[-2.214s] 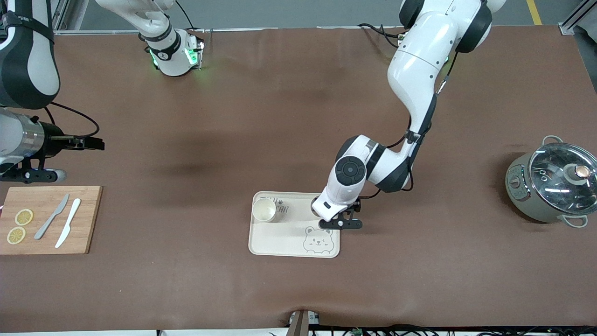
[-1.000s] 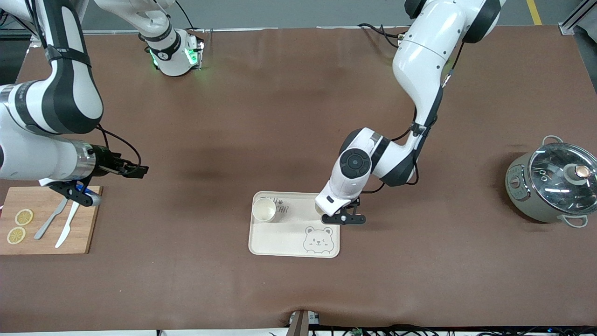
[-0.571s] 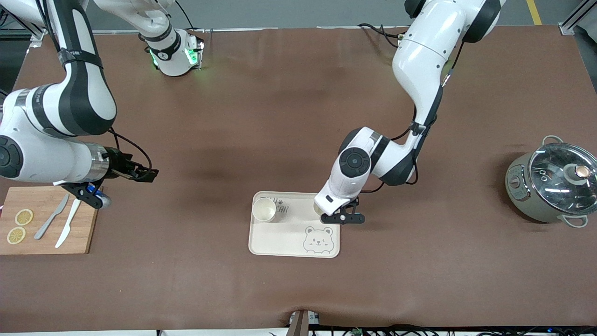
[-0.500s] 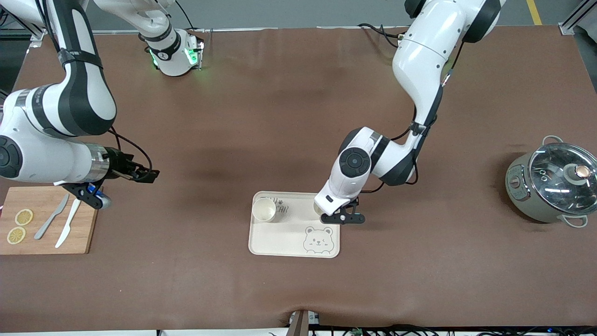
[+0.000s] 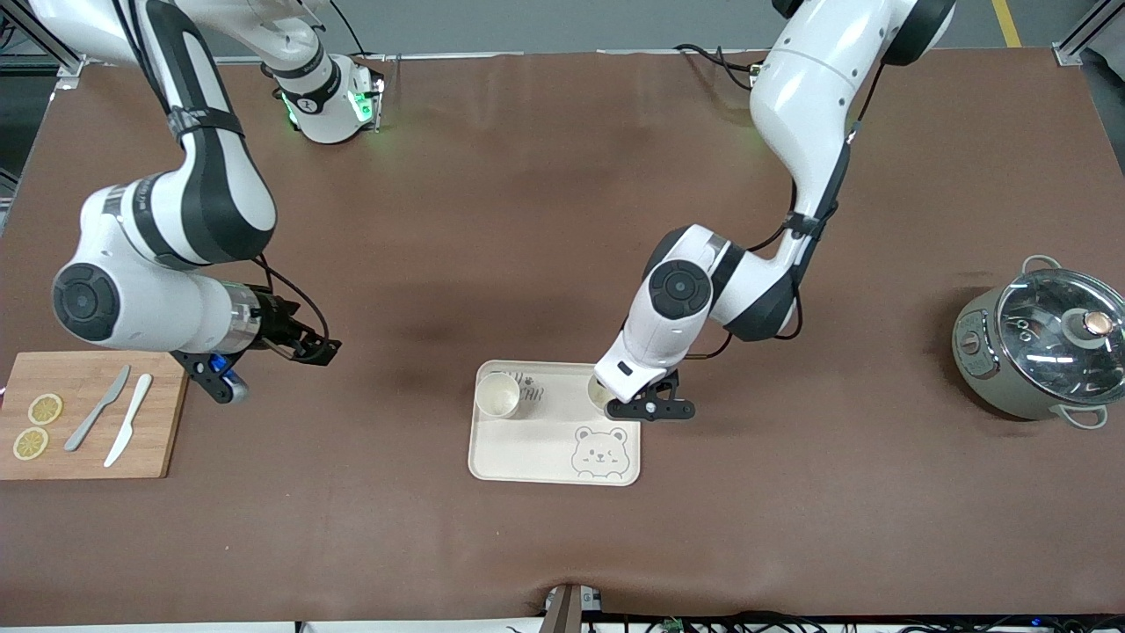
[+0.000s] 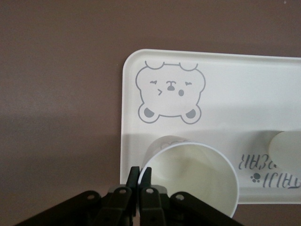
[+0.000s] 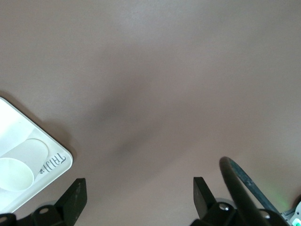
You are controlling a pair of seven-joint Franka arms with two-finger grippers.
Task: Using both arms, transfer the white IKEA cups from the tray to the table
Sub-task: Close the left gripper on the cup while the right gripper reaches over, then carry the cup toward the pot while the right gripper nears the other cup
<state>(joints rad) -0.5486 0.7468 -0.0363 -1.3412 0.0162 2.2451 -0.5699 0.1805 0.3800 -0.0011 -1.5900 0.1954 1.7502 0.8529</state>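
Note:
One white cup (image 5: 497, 395) stands upright on the cream bear tray (image 5: 545, 448), in the corner farther from the front camera toward the right arm's end. The second white cup (image 6: 193, 174) is at the tray's other such corner, toward the left arm's end, mostly hidden under the left hand in the front view (image 5: 598, 395). My left gripper (image 6: 140, 176) is shut, pinching that cup's rim wall between its fingers. My right gripper (image 5: 316, 352) hangs open and empty over bare table between the cutting board and the tray. Its wrist view shows the tray corner (image 7: 54, 160) and the standing cup (image 7: 16, 172).
A wooden cutting board (image 5: 158, 422) with two knives and lemon slices lies at the right arm's end. A grey pot with a glass lid (image 5: 1041, 343) stands at the left arm's end.
The right arm has swung from the table's end, past the cutting board, toward the tray, its gripper still open. The left gripper has closed on the cup and risen a little.

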